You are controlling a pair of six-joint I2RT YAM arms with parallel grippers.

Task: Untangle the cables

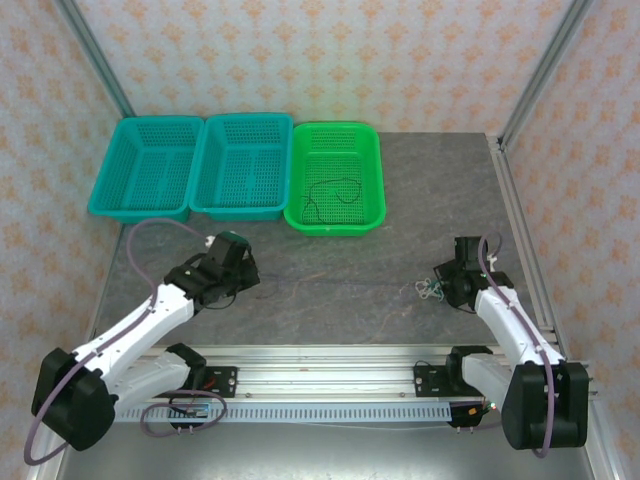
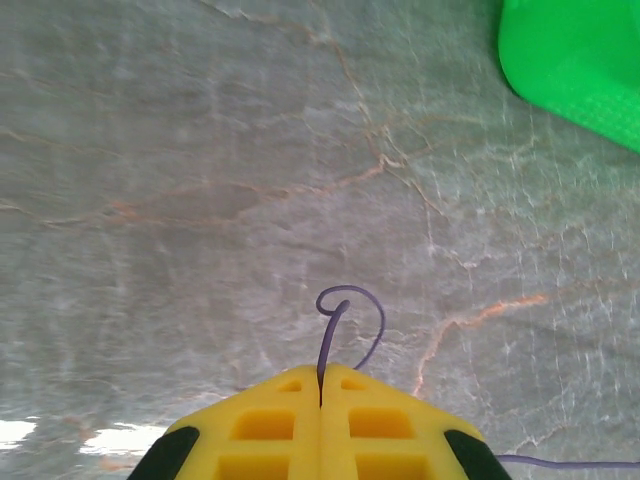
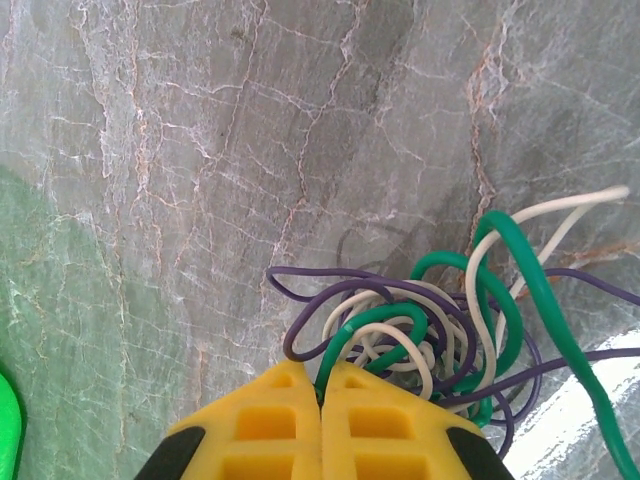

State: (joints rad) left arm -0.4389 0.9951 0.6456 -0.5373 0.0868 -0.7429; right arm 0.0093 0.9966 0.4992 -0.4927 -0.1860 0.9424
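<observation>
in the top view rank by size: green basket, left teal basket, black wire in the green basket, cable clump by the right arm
1. green basket and left teal basket: they look about alike
2. black wire, by its spread
3. cable clump

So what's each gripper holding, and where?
Left gripper pinches the purple wire near its curled end. Right gripper pinches the tangle at its near edge, apparently on a green wire.

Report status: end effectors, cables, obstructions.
Left end effector shut on purple wire. Right end effector shut on clump; wire stretched between. Black wire in green basket, off the path.
</observation>
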